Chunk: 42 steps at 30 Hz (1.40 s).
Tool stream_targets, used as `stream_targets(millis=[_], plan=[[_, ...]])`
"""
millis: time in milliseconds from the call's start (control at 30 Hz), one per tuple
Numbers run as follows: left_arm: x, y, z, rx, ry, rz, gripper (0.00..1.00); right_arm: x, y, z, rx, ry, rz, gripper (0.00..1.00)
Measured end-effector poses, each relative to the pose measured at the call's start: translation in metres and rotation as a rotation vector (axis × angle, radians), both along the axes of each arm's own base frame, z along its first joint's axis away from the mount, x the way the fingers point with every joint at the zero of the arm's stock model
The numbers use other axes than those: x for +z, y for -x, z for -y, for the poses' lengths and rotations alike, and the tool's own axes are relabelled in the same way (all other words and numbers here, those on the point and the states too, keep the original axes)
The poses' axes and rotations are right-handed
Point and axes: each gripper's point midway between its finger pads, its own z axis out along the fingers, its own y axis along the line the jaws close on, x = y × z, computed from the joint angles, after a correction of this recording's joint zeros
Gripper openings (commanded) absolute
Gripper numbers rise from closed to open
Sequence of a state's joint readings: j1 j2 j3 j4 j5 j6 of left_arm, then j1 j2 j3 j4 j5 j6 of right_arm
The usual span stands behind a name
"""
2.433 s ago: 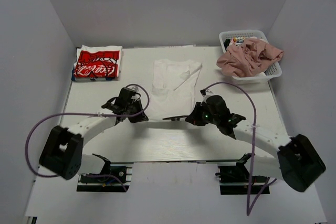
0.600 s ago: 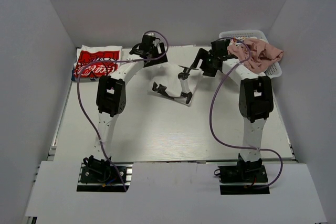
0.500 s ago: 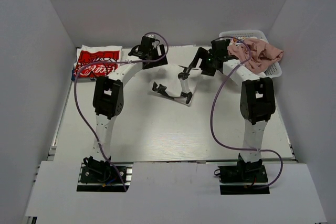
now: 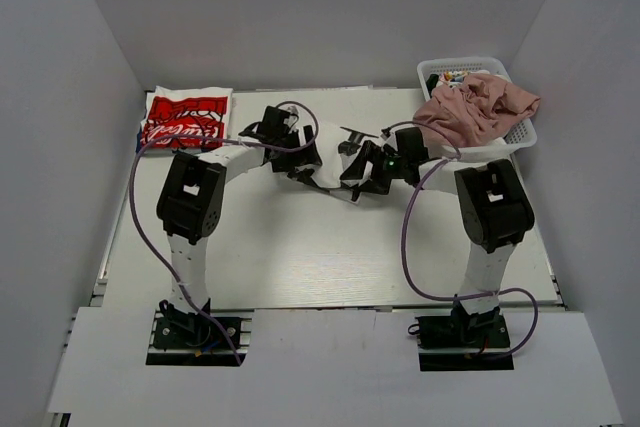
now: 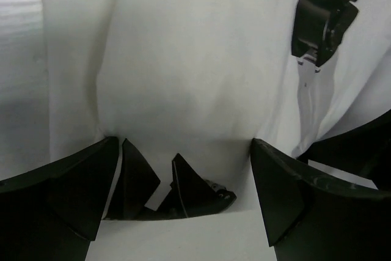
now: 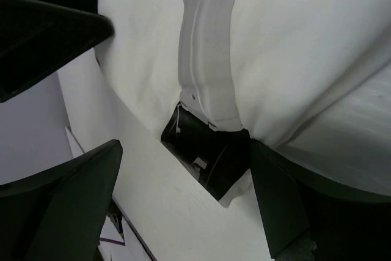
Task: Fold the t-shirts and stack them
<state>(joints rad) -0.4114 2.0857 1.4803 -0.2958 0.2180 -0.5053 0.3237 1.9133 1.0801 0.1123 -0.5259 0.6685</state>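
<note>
The white t-shirt (image 4: 327,173) with a black and grey print lies bunched small at the table's middle, mostly covered by the two arms. My left gripper (image 4: 303,161) sits at its left side and my right gripper (image 4: 358,177) at its right, facing each other. In the left wrist view the white t-shirt (image 5: 183,59) fills the frame beyond my open left gripper (image 5: 183,145). My right gripper (image 6: 183,148) is open too, with the white t-shirt (image 6: 293,41) ahead of it. The red-print t-shirt (image 4: 185,122) lies folded at the far left. The pink t-shirt (image 4: 475,107) is heaped in the basket.
The white lattice basket (image 4: 520,137) stands at the far right corner. The white t-shirt's grey and black print crosses the right wrist view, close in front of the jaws. Grey walls close in the table on three sides.
Both grippers were shut and now stand open, off the white t-shirt. Both arms have come down and back from the far edge. The white t-shirt is bunched smaller than when it lay spread.
</note>
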Motion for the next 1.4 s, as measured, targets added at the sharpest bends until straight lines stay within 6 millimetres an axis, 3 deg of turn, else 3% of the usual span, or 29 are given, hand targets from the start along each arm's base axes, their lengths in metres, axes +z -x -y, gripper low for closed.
stream_targets(millis=[167,267,467,600,700,800,900,1000,1133,1267,1400], plan=[[-0.006,0.024,-0.017,0.029,0.006,-0.011,1.00,-0.004,0.019,-0.010,0.049,-0.071,0.015,0.90],[-0.007,0.056,-0.026,0.032,0.004,-0.029,1.00,-0.004,0.031,-0.005,0.043,-0.064,0.032,0.90],[-0.008,0.135,-0.045,0.021,-0.022,-0.097,1.00,-0.009,0.081,0.011,0.064,0.071,0.061,0.90],[0.000,0.169,-0.058,0.026,-0.058,-0.142,1.00,-0.003,0.102,0.018,0.100,0.154,0.101,0.90],[0.018,0.169,-0.065,0.055,-0.080,-0.111,1.00,0.019,0.104,0.015,0.119,0.164,0.192,0.90],[0.038,0.155,-0.075,0.113,-0.129,-0.059,1.00,0.051,0.103,0.011,0.115,0.150,0.308,0.90],[0.046,0.144,-0.089,0.200,-0.177,-0.036,1.00,0.078,0.102,0.017,0.076,0.138,0.420,0.90],[0.038,0.142,-0.111,0.302,-0.244,-0.066,1.00,0.092,0.102,0.030,0.009,0.150,0.497,0.90],[0.008,0.139,-0.124,0.365,-0.297,-0.146,1.00,0.102,0.102,0.042,-0.046,0.174,0.547,0.90],[-0.015,0.129,-0.119,0.356,-0.262,-0.161,1.00,0.102,0.099,0.049,-0.074,0.203,0.553,0.90],[-0.019,0.123,-0.110,0.327,-0.208,-0.120,1.00,0.095,0.100,0.054,-0.081,0.232,0.534,0.90]])
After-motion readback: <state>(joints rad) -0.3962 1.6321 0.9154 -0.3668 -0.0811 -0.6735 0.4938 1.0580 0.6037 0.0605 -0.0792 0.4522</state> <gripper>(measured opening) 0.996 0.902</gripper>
